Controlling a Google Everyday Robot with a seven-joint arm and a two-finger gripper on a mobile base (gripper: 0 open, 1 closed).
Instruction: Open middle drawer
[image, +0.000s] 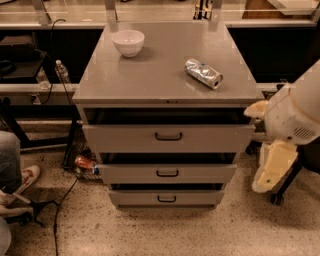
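Note:
The grey metal cabinet (165, 75) has three drawers stacked in its front. The middle drawer (200, 174) has a medium-height front panel and a small dark handle (167, 173) at its centre. It sits between the taller top drawer (210, 138) and the narrowest bottom drawer (195, 198). My gripper (272, 167), cream-coloured below the white arm (300, 107), hangs to the right of the cabinet a little above the level of the cabinet top. It is apart from the drawer front and touches nothing.
A white bowl (128, 42) and a crushed silver can (203, 73) lie on the cabinet top. A person's leg and shoe (17, 182) are at the left, with cables on the floor. A water bottle (62, 71) and an orange packet (85, 162) lie left of the cabinet.

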